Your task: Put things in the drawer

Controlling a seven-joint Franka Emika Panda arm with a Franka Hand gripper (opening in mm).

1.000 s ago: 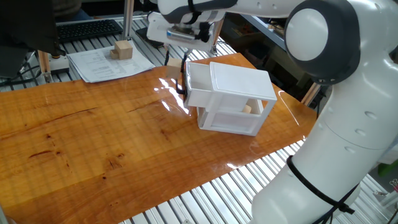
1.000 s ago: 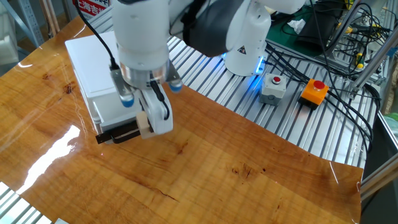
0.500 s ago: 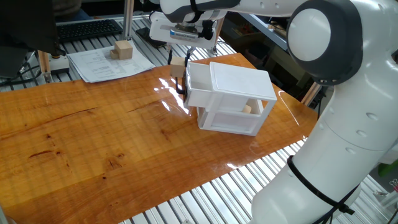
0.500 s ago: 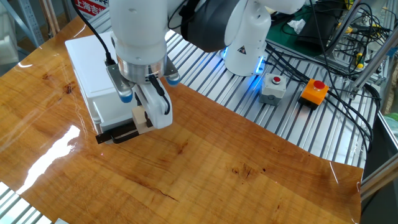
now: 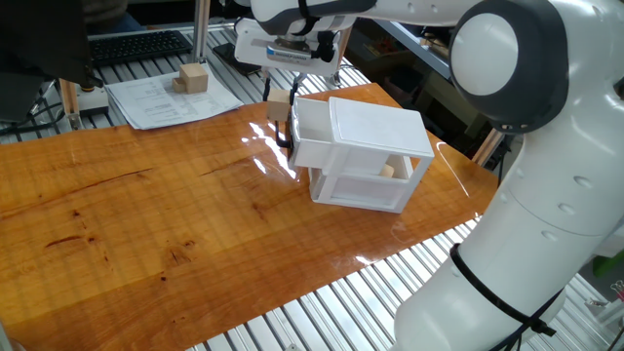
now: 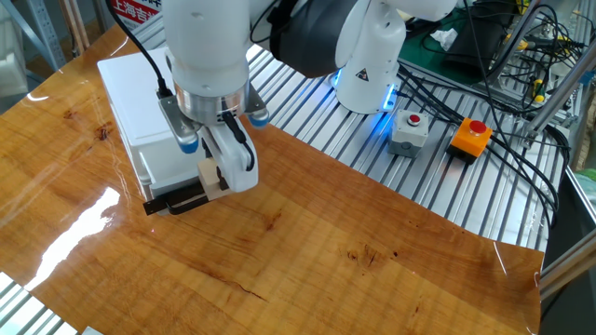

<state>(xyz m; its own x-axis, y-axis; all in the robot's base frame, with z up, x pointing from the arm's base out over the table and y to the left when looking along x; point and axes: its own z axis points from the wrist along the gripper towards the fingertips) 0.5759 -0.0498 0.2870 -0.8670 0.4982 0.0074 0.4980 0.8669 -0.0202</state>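
Observation:
My gripper (image 5: 281, 97) is shut on a small tan wooden cube (image 5: 280, 105) and holds it just outside the front of the drawer (image 5: 310, 146), above the black bar handle (image 5: 285, 129). The drawer is pulled out of the white cabinet (image 5: 378, 125). Seen from the other side, the same cube (image 6: 209, 177) sits between the fingers of the gripper (image 6: 216, 177), right over the handle (image 6: 177, 199). A second cube (image 5: 387, 171) lies inside the cabinet's lower compartment. A third cube (image 5: 192, 77) rests on papers at the back left.
Papers (image 5: 166, 97) and a keyboard (image 5: 141, 45) lie beyond the wooden tabletop (image 5: 146, 214). Button boxes (image 6: 410, 130) and cables sit on the slatted metal bench behind. The robot's white arm (image 5: 526, 185) looms at the right.
The gripper with the cube shifted slightly toward the drawer front over the first half second, then held still.

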